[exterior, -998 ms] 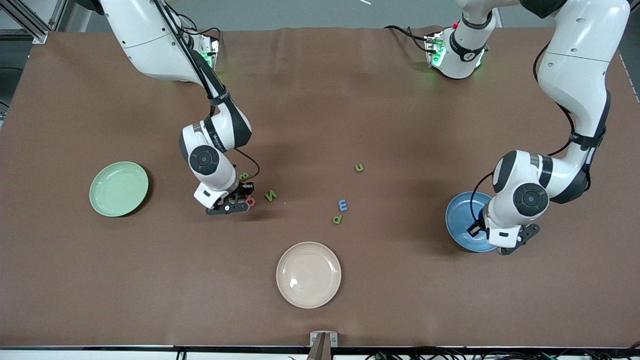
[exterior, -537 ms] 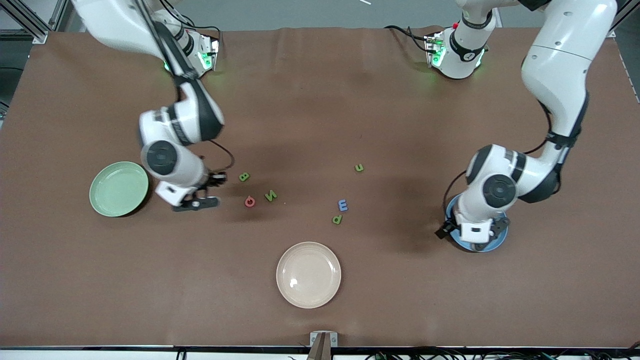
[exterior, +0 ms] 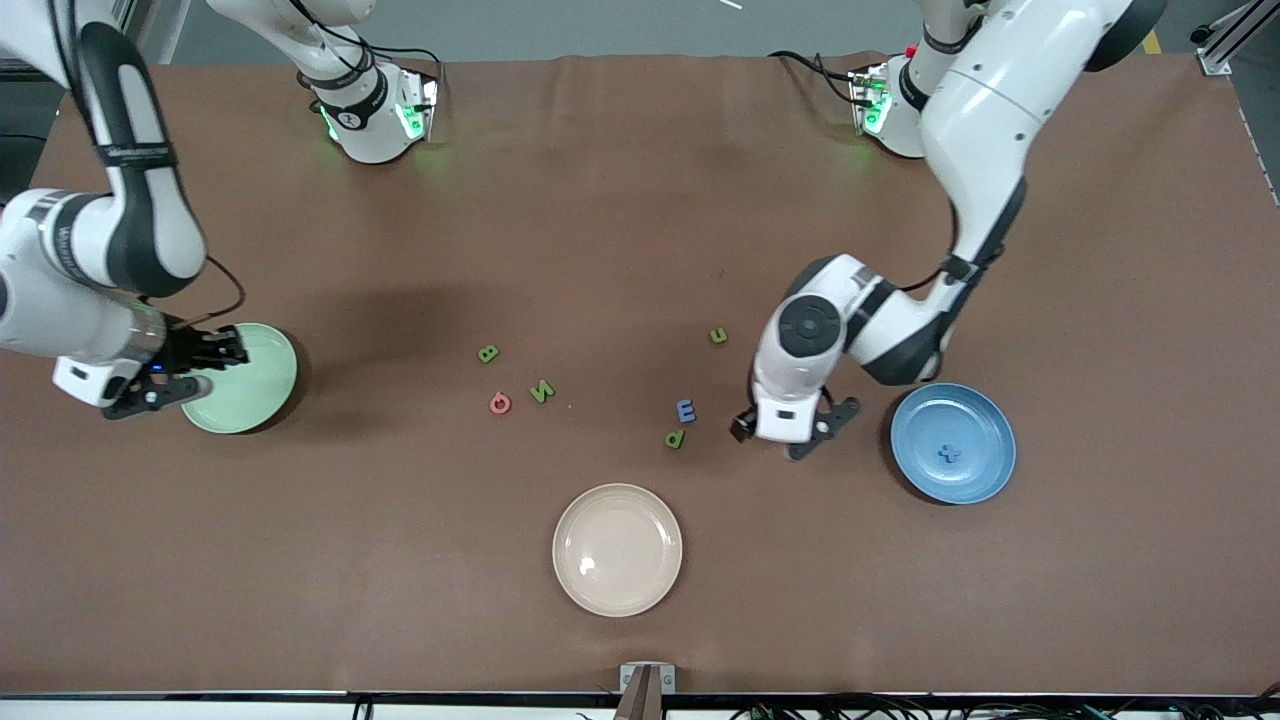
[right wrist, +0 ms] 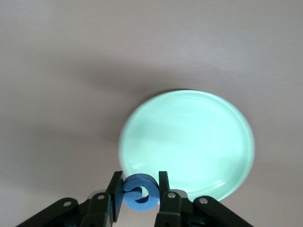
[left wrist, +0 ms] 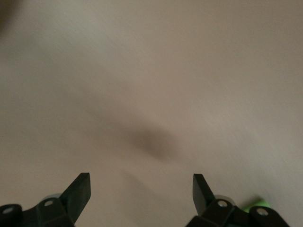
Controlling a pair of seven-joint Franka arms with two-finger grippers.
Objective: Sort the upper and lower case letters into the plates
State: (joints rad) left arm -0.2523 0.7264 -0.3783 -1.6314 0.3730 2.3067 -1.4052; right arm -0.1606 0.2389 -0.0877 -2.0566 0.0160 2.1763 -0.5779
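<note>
The mint green plate (exterior: 250,385) lies toward the right arm's end of the table. My right gripper (exterior: 228,352) hangs over its rim, shut on a blue letter (right wrist: 137,196), with the plate (right wrist: 189,142) just ahead of the fingers. The blue plate (exterior: 975,440) holds a blue x-shaped letter (exterior: 948,452). My left gripper (exterior: 788,440) is open with nothing in it, over bare table between that plate and the blue E (exterior: 686,409) and green p (exterior: 675,438). Loose on the table are a green B (exterior: 488,352), a pink-red o (exterior: 499,403), a green N (exterior: 541,391) and a green u (exterior: 718,336).
A cream-beige plate (exterior: 617,550) sits nearest the front camera, mid-table, with nothing in it. In the left wrist view my left gripper (left wrist: 142,182) shows only brown tablecloth between its fingers.
My right arm lifted the blue letter from beside the pink-red o and carried it to the mint plate. My left gripper opened over the blue plate, left the x there, and moved toward the E.
</note>
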